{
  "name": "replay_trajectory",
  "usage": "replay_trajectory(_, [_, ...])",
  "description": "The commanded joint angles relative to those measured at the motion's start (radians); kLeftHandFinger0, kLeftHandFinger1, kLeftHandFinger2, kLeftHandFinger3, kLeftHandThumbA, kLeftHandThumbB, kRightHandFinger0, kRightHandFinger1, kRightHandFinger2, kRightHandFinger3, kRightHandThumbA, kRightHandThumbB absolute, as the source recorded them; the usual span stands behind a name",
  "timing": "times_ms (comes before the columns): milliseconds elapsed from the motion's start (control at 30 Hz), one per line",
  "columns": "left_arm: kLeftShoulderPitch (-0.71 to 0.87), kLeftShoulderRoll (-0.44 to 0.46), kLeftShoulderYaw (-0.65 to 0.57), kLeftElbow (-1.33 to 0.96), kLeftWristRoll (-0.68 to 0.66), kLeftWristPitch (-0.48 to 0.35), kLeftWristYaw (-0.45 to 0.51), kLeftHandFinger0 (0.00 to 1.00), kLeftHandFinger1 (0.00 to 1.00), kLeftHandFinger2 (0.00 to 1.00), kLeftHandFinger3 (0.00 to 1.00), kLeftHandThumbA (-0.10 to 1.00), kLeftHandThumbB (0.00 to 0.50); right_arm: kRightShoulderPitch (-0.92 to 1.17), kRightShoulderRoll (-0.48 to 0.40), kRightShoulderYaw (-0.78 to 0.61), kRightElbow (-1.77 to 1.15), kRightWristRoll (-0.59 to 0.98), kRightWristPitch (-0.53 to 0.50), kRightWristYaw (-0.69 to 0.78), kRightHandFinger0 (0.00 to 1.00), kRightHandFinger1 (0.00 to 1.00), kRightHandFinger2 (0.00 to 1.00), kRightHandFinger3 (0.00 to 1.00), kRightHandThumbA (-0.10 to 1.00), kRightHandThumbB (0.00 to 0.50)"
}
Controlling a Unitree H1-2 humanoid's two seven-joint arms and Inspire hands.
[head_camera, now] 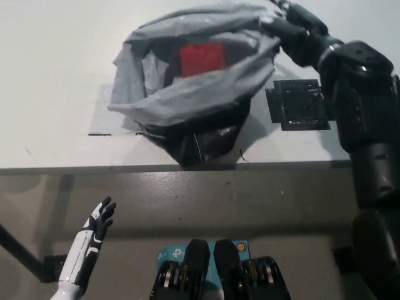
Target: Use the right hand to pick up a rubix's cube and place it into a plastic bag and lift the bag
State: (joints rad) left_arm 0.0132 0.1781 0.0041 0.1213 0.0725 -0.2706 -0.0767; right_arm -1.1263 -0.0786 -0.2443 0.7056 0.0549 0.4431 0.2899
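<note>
Now right hand [294, 28] clenched on plastic bag [187, 94] rim.

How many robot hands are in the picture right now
2. The white left hand hangs open at the lower left, below the table edge. The black right hand is at the top right, shut on the plastic bag rim.

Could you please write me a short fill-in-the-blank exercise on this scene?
1. The black right hand grips the grey ____ at its rim.
2. The patch seen through the opening is ____.
3. The white ____ hand rests below the table edge, fingers apart.
Answers: bag; red; left
</note>
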Motion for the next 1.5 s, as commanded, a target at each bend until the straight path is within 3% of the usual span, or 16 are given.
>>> replay_trajectory(0, [-0.026, 0.010, 0.000, -0.010, 0.009, -0.026, 0.004, 1.00, 1.00, 1.00, 1.00, 1.00, 0.296, -0.391, 0.056, -0.078, 0.046, 0.206, 0.027, -0.133, 0.00, 0.21, 0.75, 1.00, -0.10, 0.150])
replay_trajectory(67, [-0.030, 0.009, 0.002, -0.012, 0.007, -0.020, 0.004, 1.00, 1.00, 1.00, 1.00, 1.00, 0.297, -0.449, 0.060, -0.082, 0.092, 0.187, 0.027, -0.145, 0.03, 0.29, 0.82, 1.00, -0.10, 0.180])
replay_trajectory(133, [-0.031, 0.009, 0.002, -0.015, 0.004, -0.016, 0.003, 1.00, 1.00, 1.00, 1.00, 1.00, 0.296, -0.495, 0.060, -0.083, 0.130, 0.173, 0.027, -0.158, 0.00, 0.23, 0.76, 1.00, -0.10, 0.170])
replay_trajectory(333, [-0.027, 0.007, 0.001, -0.020, 0.004, -0.013, 0.003, 1.00, 1.00, 1.00, 1.00, 1.00, 0.301, -0.639, 0.043, -0.084, 0.232, 0.141, 0.027, -0.183, 0.00, 0.23, 0.79, 1.00, -0.10, 0.148])
replay_trajectory(700, [-0.020, 0.005, -0.001, -0.023, 0.009, -0.017, 0.004, 1.00, 1.00, 1.00, 1.00, 1.00, 0.294, -0.766, 0.016, -0.114, 0.321, 0.146, -0.020, -0.231, 0.00, 0.20, 0.72, 1.00, -0.10, 0.142])
replay_trajectory(733, [-0.022, 0.006, -0.001, -0.022, 0.008, -0.016, 0.004, 1.00, 1.00, 1.00, 1.00, 1.00, 0.300, -0.786, 0.011, -0.124, 0.332, 0.156, -0.032, -0.225, 0.00, 0.20, 0.70, 0.73, -0.10, 0.147])
replay_trajectory(833, [-0.024, 0.006, -0.001, -0.022, 0.009, -0.014, 0.004, 1.00, 1.00, 1.00, 1.00, 1.00, 0.298, -0.808, 0.006, -0.133, 0.344, 0.161, -0.041, -0.226, 0.00, 0.20, 0.67, 0.67, -0.10, 0.144])
replay_trajectory(867, [-0.024, 0.007, -0.001, -0.024, 0.015, -0.013, 0.006, 1.00, 1.00, 1.00, 1.00, 1.00, 0.290, -0.823, 0.002, -0.137, 0.353, 0.161, -0.046, -0.230, 0.00, 0.20, 0.66, 0.78, -0.10, 0.142])
replay_trajectory(933, [-0.023, 0.007, -0.001, -0.031, 0.021, -0.003, 0.009, 1.00, 1.00, 1.00, 1.00, 1.00, 0.293, -0.837, -0.002, -0.138, 0.362, 0.160, -0.058, -0.231, 0.00, 0.20, 0.66, 0.77, -0.10, 0.143])
replay_trajectory(967, [-0.023, 0.007, -0.001, -0.034, 0.021, 0.002, 0.008, 1.00, 1.00, 1.00, 1.00, 1.00, 0.294, -0.843, -0.004, -0.139, 0.366, 0.159, -0.062, -0.232, 0.00, 0.20, 0.66, 0.71, -0.10, 0.140])
replay_trajectory(1000, [-0.024, 0.008, -0.001, -0.034, 0.018, 0.001, 0.006, 1.00, 1.00, 1.00, 1.00, 1.00, 0.295, -0.852, -0.007, -0.141, 0.370, 0.160, -0.069, -0.235, 0.00, 0.20, 0.67, 0.92, -0.10, 0.138])
replay_trajectory(1033, [-0.024, 0.008, -0.001, -0.033, 0.016, -0.001, 0.005, 1.00, 1.00, 1.00, 1.00, 1.00, 0.293, -0.858, -0.009, -0.142, 0.372, 0.160, -0.069, -0.235, 0.00, 0.20, 0.67, 1.00, -0.10, 0.127])
replay_trajectory(1300, [-0.018, 0.009, -0.004, -0.039, 0.014, 0.000, 0.000, 1.00, 1.00, 1.00, 1.00, 1.00, 0.292, -0.840, -0.012, -0.163, 0.342, 0.169, -0.059, -0.255, 0.00, 0.21, 0.75, 1.00, -0.10, 0.111])
replay_trajectory(1367, [-0.019, 0.010, -0.004, -0.039, 0.014, -0.002, 0.000, 1.00, 1.00, 1.00, 1.00, 1.00, 0.289, -0.823, -0.013, -0.160, 0.341, 0.166, -0.069, -0.249, 0.00, 0.22, 0.74, 0.89, -0.10, 0.119])
replay_trajectory(1433, [-0.019, 0.010, -0.004, -0.040, 0.015, 0.000, 0.000, 1.00, 1.00, 1.00, 1.00, 1.00, 0.288, -0.813, -0.013, -0.164, 0.342, 0.168, -0.074, -0.249, 0.00, 0.22, 0.74, 0.93, -0.10, 0.128])
replay_trajectory(1467, [-0.020, 0.011, -0.005, -0.041, 0.017, 0.003, -0.001, 1.00, 1.00, 1.00, 1.00, 1.00, 0.292, -0.800, -0.012, -0.170, 0.347, 0.172, -0.076, -0.259, 0.00, 0.22, 0.74, 0.78, -0.10, 0.141])
